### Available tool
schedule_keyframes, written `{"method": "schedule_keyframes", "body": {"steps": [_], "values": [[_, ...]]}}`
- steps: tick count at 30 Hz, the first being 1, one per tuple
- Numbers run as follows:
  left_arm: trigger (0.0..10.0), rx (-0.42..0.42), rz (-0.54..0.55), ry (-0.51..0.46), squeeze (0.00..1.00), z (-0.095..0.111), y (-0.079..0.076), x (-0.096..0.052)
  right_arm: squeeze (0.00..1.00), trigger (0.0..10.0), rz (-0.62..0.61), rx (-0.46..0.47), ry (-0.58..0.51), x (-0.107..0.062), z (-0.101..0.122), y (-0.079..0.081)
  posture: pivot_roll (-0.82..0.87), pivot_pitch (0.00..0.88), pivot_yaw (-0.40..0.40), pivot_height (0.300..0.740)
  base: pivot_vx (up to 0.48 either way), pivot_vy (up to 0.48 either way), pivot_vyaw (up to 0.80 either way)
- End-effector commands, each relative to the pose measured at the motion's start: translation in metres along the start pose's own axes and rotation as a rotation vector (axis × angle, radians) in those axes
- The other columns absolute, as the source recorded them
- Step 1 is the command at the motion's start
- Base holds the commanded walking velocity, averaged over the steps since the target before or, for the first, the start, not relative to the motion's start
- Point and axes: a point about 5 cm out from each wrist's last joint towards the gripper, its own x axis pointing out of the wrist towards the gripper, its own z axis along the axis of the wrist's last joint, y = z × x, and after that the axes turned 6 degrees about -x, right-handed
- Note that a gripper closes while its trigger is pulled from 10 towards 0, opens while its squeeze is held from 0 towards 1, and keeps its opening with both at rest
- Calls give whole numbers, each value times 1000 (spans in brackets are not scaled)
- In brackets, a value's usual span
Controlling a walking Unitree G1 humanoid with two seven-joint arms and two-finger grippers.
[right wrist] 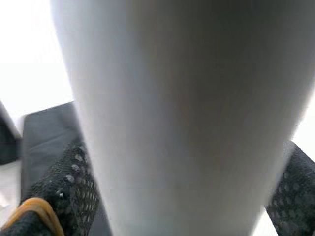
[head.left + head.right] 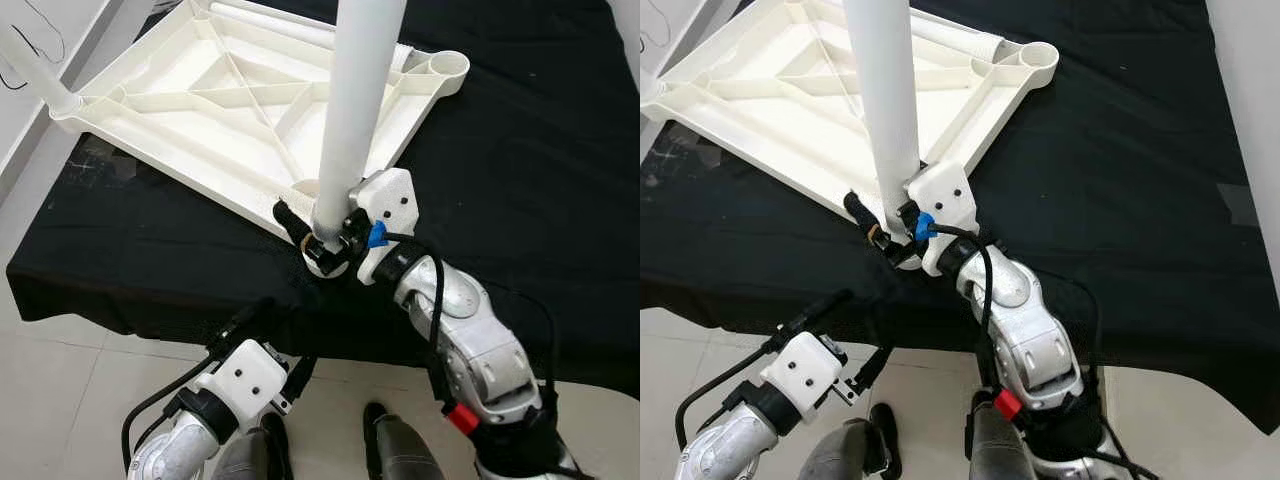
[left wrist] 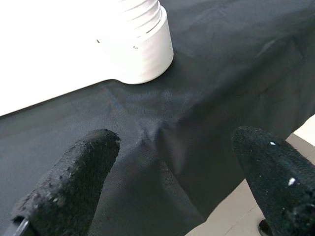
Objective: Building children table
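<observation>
The white plastic tabletop [image 2: 200, 110] lies upside down on a black cloth. A white table leg [image 2: 355, 110] stands upright at its near corner. My right gripper [image 2: 318, 238] is open around the leg's lower end, just above the corner socket. In the right wrist view the leg [image 1: 182, 113] sits between the black fingers [image 1: 69, 187]. My left gripper [image 2: 240, 320] hangs open at the cloth's front edge, below the tabletop. Its wrist view shows the near corner socket [image 3: 142, 59] beyond its open fingers [image 3: 78, 177].
Another leg [image 2: 35, 70] juts from the tabletop's left corner. A further white leg [image 2: 270, 22] lies along the far rim. An open socket [image 2: 445, 68] marks the right corner. Black cloth [image 2: 540, 180] stretches to the right. Tiled floor [image 2: 80, 380] lies below.
</observation>
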Motion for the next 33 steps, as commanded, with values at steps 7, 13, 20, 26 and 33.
{"method": "schedule_keyframes", "body": {"steps": [7, 13, 20, 26, 33], "values": [[10000, -10, -1, 33, 0, -7, -3, -4, 0, 10000, 169, 32, -98, -7, 10, -18, 19, 368, 61, 740, 0, 0, 0], [10000, -11, -5, 32, 0, -6, -4, -4, 0, 10000, 249, 4, -113, -7, 8, -33, 29, 365, 65, 740, 0, 0, 0], [10000, -13, -9, 30, 0, -6, -5, -5, 0, 10000, 309, -18, -98, -6, 6, -45, 32, 361, 62, 740, 0, 0, 0], [10000, -12, -7, 28, 0, -5, -5, -5, 0, 10000, 352, -30, -99, -6, 8, -51, 36, 362, 60, 740, 0, 0, 0], [10000, -12, -10, 28, 0, -5, -5, -5, 0, 10000, 422, -36, -119, -8, 12, -58, 36, 358, 66, 740, 0, 0, 0]]}}
